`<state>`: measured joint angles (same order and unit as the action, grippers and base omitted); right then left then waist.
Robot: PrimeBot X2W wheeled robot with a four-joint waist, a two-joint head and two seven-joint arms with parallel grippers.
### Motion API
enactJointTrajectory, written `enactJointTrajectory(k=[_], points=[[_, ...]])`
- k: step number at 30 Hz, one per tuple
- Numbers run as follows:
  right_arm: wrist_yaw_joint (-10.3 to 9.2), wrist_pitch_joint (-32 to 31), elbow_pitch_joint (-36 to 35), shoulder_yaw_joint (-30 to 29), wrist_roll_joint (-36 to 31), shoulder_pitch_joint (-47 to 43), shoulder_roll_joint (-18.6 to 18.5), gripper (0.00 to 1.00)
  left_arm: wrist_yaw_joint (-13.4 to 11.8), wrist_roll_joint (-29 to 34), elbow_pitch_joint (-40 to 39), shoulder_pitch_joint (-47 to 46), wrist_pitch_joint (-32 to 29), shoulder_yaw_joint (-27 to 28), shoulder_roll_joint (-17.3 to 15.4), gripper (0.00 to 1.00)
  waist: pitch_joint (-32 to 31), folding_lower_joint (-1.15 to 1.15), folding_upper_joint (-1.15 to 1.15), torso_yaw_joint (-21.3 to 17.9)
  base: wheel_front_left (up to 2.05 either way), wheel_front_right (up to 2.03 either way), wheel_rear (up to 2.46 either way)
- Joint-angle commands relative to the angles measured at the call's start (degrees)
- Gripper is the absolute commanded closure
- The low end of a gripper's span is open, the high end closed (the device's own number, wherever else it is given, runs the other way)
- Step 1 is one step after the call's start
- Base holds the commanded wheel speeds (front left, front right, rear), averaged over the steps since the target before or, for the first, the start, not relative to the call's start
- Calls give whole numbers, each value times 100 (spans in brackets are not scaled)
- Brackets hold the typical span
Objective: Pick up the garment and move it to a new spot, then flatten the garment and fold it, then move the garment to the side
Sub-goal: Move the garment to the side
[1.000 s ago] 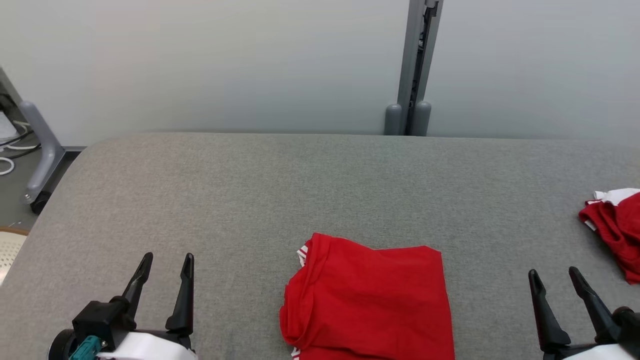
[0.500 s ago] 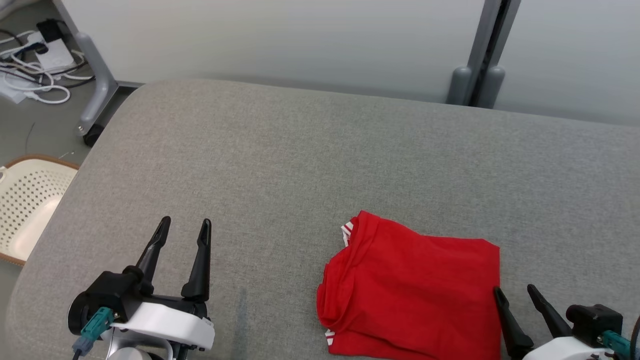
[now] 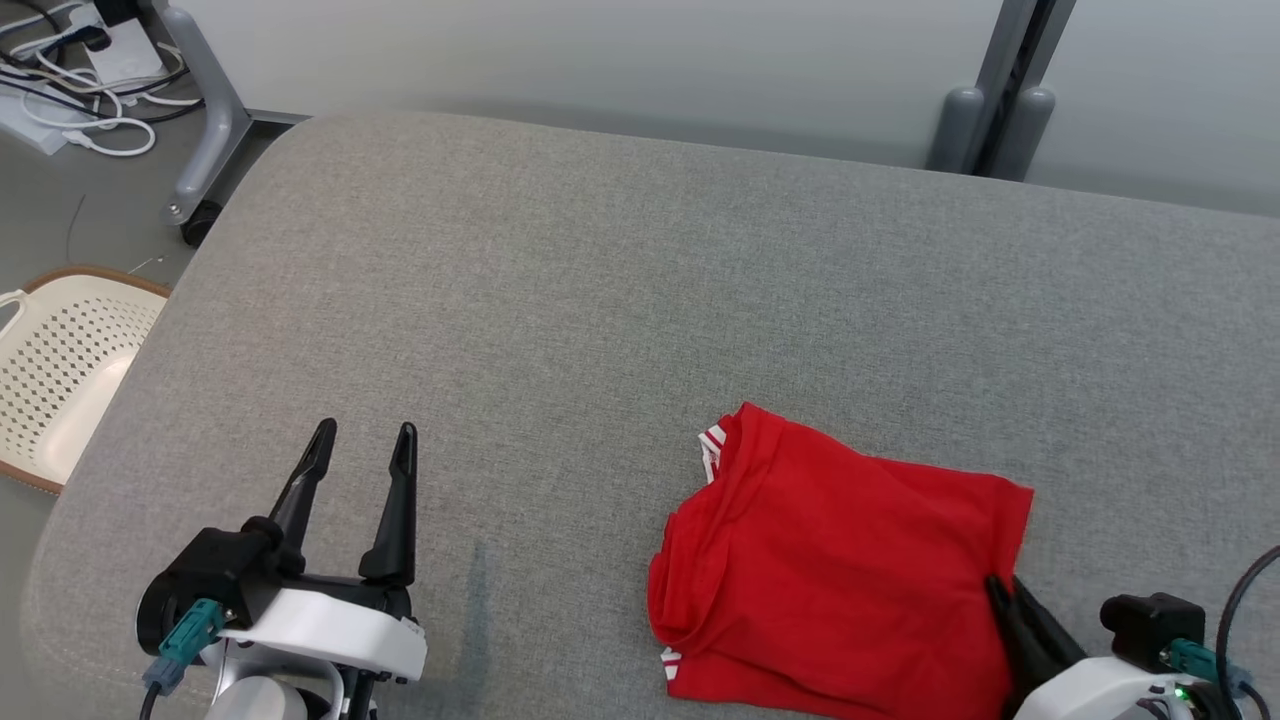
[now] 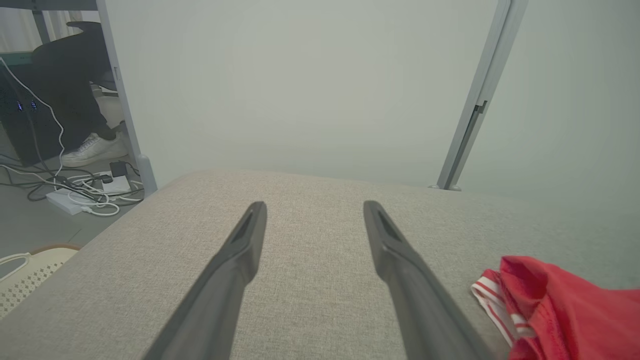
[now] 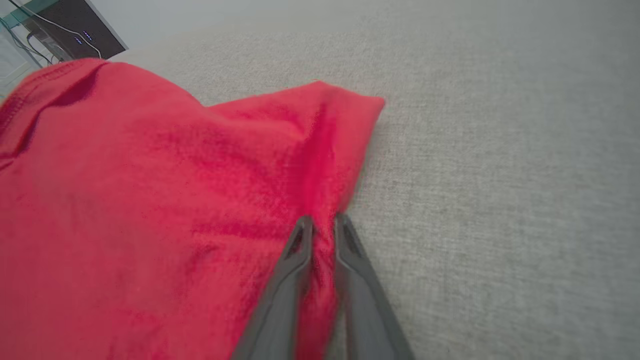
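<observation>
Two pincers: right gripper (image 5: 322, 221) nips narrow on the folded garment (image 3: 850, 560) at its 4 o'clock edge, left gripper (image 3: 362, 438) wide, empty at 9 o'clock; best drag low so folds hold.

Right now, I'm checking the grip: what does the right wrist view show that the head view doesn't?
Right wrist: close up, cloth pinched between the right gripper fingers at the garment edge. Head: the open left gripper, a basket, cables. Both: the red garment on the grey table.
</observation>
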<state>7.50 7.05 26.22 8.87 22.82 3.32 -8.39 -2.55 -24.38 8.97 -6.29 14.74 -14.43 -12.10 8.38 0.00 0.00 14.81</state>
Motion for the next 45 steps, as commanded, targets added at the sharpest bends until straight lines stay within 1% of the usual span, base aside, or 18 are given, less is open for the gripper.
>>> enactJointTrajectory(k=[1, 6, 10, 16, 17, 23, 28, 32, 36, 37, 40, 45], points=[[-1, -40, 59, 56, 34, 8, -48, 100, 31, 21, 16, -106, 41, 39, -20, 0, -23, 0, 0, -37, 0, 0, 0], [-3, 139, -59, 67, -90, 114, -182, 100, 74, 61, 76, 1, 42, 96, -39, 0, -137, 0, 0, -234, 0, 0, 0], [-2, 195, -288, 25, -329, 89, -369, 100, 88, 85, 76, 101, 41, 129, -67, 0, -243, 0, 0, -490, 0, 0, 0], [-1, 11, -851, -125, -736, -30, -766, 100, 61, 108, -23, 124, 44, 168, -102, 0, -247, 0, 0, -979, 0, 0, 0], [-1, 11, -851, -125, -736, -30, -766, 100, 61, 108, -23, 124, 44, 168, -102, 0, -247, 0, 0, -979, 0, 0, 0], [-1, -240, -1283, -127, -801, 180, -993, 100, 61, 131, -105, 74, 36, 144, -121, 0, -93, 0, 0, -1434, 0, 0, 0], [-2, -218, -1305, 9, -932, 684, -1220, 100, 53, 174, -245, -133, 18, 113, -146, 0, 289, 0, 0, -1706, 0, 0, 0], [-2, -27, -1111, -141, -1060, 1178, -1411, 100, 111, 211, -358, -420, -16, 55, -155, 0, 754, 0, 0, -1833, 0, 0, 0], [-2, 133, -1028, -428, -1158, 1551, -1686, 100, 163, 279, -492, -717, -33, 8, -221, 0, 1231, 0, 0, -1993, 0, 0, 0], [-1, 221, -1004, -559, -1187, 1677, -1789, 100, 169, 312, -565, -818, -51, 12, -281, 0, 1423, 0, 0, -2131, 0, 0, 0], [-3, 331, -938, -707, -1200, 1954, -1951, 100, 162, 382, -696, -965, -116, 38, -388, 0, 1678, 0, 0, -2384, 0, 0, 0], [-2, 505, -711, -764, -1178, 2593, -2118, 100, 194, 470, -903, -1193, -321, 43, -606, 0, 2026, 0, 0, -2735, 0, 0, 0]])
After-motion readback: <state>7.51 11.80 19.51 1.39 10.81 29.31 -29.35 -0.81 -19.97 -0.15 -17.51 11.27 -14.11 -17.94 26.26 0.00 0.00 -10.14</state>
